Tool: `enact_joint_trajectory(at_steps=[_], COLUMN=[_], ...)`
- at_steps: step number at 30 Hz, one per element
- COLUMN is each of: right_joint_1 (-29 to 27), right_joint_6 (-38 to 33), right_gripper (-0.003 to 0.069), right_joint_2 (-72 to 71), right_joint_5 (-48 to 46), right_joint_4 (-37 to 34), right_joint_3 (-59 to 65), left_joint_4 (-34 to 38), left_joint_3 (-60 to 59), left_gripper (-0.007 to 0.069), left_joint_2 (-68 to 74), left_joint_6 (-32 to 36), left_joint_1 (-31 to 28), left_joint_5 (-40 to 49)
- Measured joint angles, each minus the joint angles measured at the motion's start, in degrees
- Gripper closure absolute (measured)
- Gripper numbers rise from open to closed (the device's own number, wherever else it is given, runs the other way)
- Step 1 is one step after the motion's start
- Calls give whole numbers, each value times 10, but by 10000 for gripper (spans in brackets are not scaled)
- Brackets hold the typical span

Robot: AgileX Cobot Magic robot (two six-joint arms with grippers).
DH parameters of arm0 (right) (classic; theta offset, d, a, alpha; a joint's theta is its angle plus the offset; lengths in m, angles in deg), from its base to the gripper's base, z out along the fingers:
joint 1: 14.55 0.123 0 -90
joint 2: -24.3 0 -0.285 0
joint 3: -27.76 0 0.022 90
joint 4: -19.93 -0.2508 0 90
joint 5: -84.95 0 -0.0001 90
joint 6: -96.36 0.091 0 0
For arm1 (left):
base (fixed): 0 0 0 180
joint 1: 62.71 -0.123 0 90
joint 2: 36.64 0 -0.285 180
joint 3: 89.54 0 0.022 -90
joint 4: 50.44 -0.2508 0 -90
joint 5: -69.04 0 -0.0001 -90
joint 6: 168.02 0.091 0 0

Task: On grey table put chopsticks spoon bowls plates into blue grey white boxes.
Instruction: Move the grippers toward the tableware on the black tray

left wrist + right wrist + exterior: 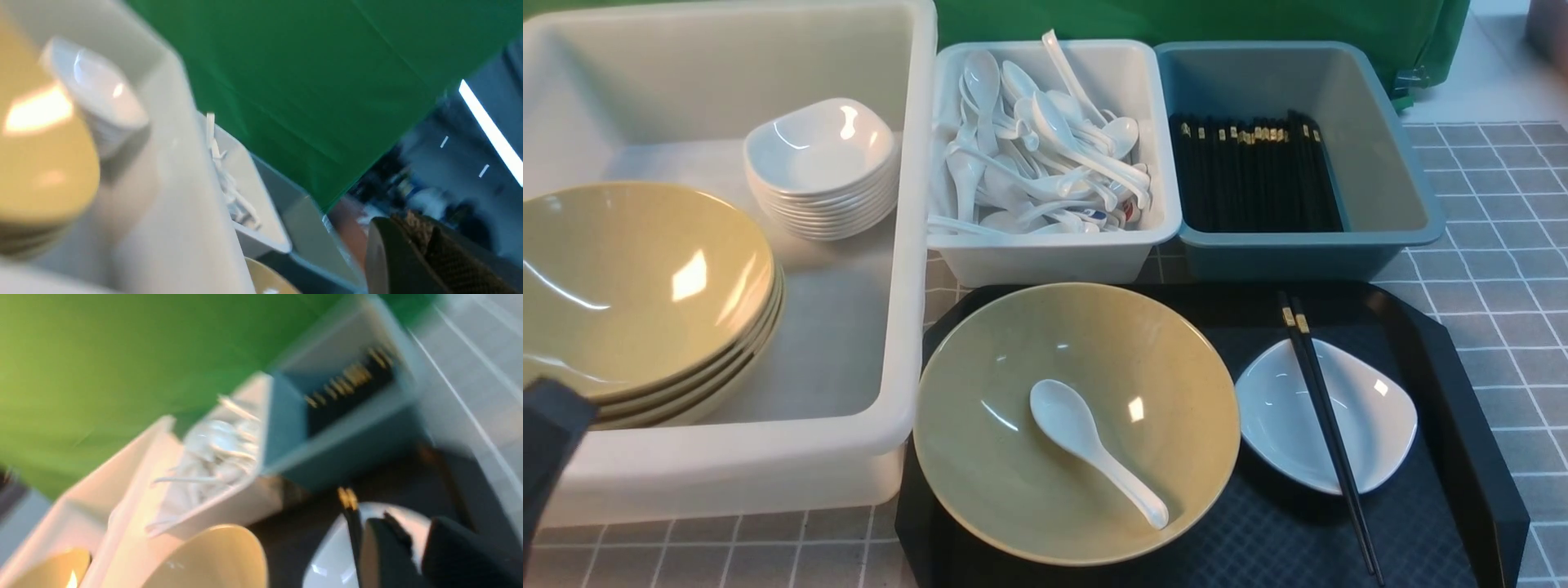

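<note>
- A pair of thin black chopsticks with gold bands [1330,425] is lying across a glossy white rounded dish [1368,408] at the lower right of the front frame; closing fingers could be pinching just one stick or nudging the dish, if the right gripper is coming in off-centre.
- A glossy white soup spoon [1066,416] is resting inside a wide olive-yellow bowl [980,359] at lower centre; it could be sliding out if the bowl is tipping before the spoon is lifted.
- The right gripper [416,535] is moving quickly, high up and clear of the dish and chopsticks, pointing nearly level, its jaws standing slightly apart, apparently gripping nothing.
- The left gripper [408,228] is holding its jaws closed and empty, hanging over by the large milky-white tub [849,441].
</note>
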Motion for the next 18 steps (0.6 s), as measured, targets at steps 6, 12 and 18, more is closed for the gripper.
enact_joint_trajectory(at_steps=[6, 12, 18], right_joint_1=[21, 23, 71], right_joint_6=[-267, -392, -407], right_gripper=[626, 626, 624], right_joint_2=[255, 476, 592], right_joint_5=[-195, -404, -443], right_joint_4=[18, 23, 33], right_joint_3=[-255, -428, -474], left_joint_4=[-256, -377, -373], left_joint_3=[214, 349, 388], left_gripper=[636, 636, 636], left_joint_2=[237, 382, 454], left_joint_6=[30, 55, 78], left_joint_1=[0, 1, 78], left_joint_5=[223, 395, 399])
